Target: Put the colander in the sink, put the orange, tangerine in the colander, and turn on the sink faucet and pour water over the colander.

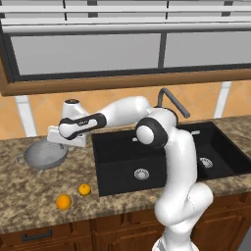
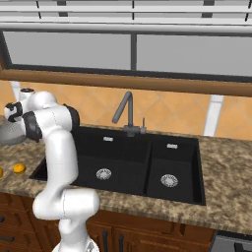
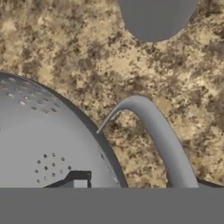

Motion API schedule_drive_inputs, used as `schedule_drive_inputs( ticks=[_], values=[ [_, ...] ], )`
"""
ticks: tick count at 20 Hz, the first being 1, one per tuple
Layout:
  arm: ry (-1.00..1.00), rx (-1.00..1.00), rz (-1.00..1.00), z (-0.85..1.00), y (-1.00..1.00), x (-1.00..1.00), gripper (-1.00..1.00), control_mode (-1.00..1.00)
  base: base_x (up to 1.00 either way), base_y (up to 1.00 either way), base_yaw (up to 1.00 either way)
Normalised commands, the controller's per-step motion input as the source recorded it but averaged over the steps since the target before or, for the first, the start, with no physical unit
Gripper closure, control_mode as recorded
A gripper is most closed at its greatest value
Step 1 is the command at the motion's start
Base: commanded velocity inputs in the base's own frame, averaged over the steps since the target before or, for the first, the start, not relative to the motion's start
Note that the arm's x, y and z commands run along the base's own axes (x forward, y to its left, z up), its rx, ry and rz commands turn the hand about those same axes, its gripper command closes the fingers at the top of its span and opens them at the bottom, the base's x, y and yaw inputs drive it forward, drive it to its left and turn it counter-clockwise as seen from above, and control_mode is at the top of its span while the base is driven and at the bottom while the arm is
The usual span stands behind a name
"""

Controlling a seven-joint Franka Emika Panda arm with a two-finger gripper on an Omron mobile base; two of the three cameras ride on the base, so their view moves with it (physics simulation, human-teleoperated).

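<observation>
Colander (image 1: pixel 45 155) pickup is the step in hand. The claw (image 3: pixel 78 183) sits low at the colander's rim beside a loop handle (image 3: pixel 153 131); whether it grips cannot be told. The colander rests on the counter (image 1: pixel 29 196) left of the sink (image 1: pixel 122 157) and holds nothing. Next move: secure the rim, lift, carry right. Both basins are bare. Orange (image 1: pixel 63 201) and tangerine (image 1: pixel 85 189) lie in front of the colander.

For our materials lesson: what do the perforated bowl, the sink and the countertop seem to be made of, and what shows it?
The round grey perforated colander looks like matte metal: even grey, punched holes, thin loop handles. The black double-basin sink could be composite or enamel: flat black, little shine. The speckled brown countertop looks like polished granite.
</observation>
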Motion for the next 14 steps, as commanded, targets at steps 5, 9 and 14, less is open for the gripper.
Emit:
schedule_drive_inputs(
  ticks=[5,9,14],
  values=[
    [-0.12,0.00,-0.01,0.08,-0.11,-0.42,1.00,-1.00,0.00,0.00,0.00],
    [-0.25,0.00,-0.05,0.17,-0.49,-0.96,1.00,-1.00,0.00,0.00,0.00],
    [-0.32,0.01,-0.15,0.39,-0.84,-0.89,1.00,-1.00,0.00,0.00,0.00]
  ],
)
